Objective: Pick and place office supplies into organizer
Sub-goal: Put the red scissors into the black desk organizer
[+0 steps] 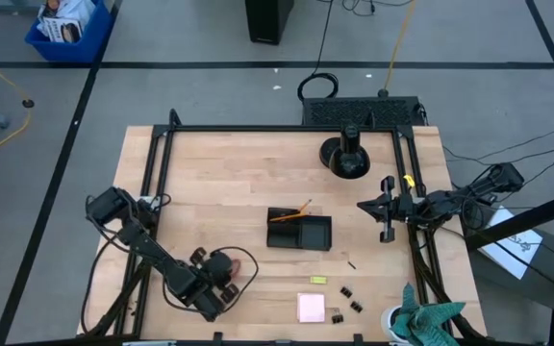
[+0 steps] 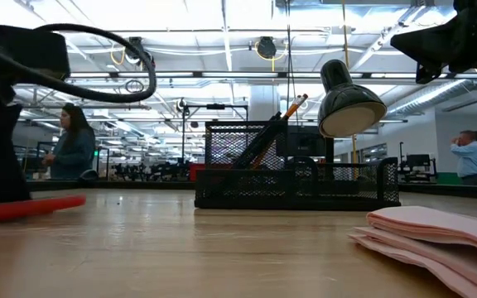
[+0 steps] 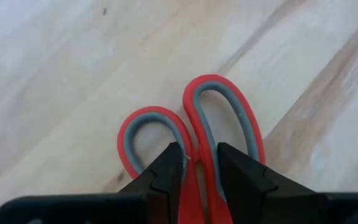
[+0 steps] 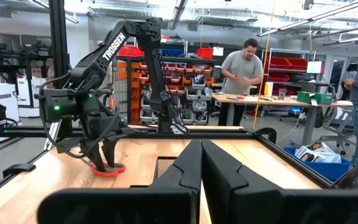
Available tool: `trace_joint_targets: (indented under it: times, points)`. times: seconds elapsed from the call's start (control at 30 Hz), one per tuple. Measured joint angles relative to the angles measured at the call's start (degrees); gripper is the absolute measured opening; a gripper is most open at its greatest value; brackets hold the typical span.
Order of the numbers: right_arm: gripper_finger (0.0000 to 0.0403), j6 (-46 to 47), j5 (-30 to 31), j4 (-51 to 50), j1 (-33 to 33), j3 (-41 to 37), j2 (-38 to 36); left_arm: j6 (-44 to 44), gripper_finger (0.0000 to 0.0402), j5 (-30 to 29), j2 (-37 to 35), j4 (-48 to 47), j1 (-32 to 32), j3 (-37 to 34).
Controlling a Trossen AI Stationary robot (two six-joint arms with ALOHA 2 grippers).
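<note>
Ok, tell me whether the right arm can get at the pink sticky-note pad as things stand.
Probably yes. The right gripper, shut and empty, hangs by the table's right edge; the sticky-note pad lies flat with open wood between them, only binder clips and an eraser beside it.

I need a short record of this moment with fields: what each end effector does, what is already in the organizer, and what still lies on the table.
left end effector: closed on the red-handled scissors at the handles, front-left of the table
right end effector: shut, holding nothing, waiting at the right edge
organizer: mid-table, holds an orange pencil leaning out
left on table: pink sticky-note pad, eraser, binder clips
</note>
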Motion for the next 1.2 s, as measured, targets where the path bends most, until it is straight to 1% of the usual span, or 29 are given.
trace_joint_targets:
  times: [0.17,0.37,0.5,0.63,0.73,0.83,0.93,1.0,1.1,1.2]
  points:
    - [0.0004,0.00,0.00,-0.49,0.00,0.00,0.00,0.27,0.0096,-7.01,-0.01,0.76,-0.15,0.01]
    - [0.0004,0.00,0.00,-0.89,0.00,-0.01,0.00,0.70,0.0096,-13.09,-0.11,0.65,-0.21,0.08]
    - [0.0004,-0.04,0.00,-0.90,0.00,0.00,0.00,5.72,0.0096,-19.63,-0.20,4.12,-0.12,0.12]
    - [0.0004,-0.07,0.00,-0.85,0.00,-0.01,0.00,17.20,0.0097,-27.33,-1.43,11.42,1.04,0.14]
    - [0.0004,-0.04,0.00,-0.84,0.00,0.00,0.00,30.76,0.0097,-31.71,-3.94,18.64,3.09,0.17]
    - [0.0004,-0.04,0.00,-0.76,0.00,0.00,0.00,45.86,0.0097,-34.35,-7.82,26.96,5.93,0.19]
    - [0.0004,-0.02,0.00,-0.68,0.00,-0.01,0.00,60.24,0.0097,-34.58,-11.77,36.67,9.96,0.28]
    - [0.0004,-0.02,0.00,-0.68,0.00,0.00,0.00,68.67,0.0097,-32.82,-13.83,42.84,12.89,0.30]
    - [0.0004,-0.02,0.00,-0.70,0.00,-0.02,0.00,79.00,0.0097,-26.31,-15.95,51.45,17.20,0.30]
    - [0.0004,-0.02,0.00,-0.72,0.00,0.00,0.00,84.99,0.0097,-18.95,-16.48,58.10,21.22,0.34]
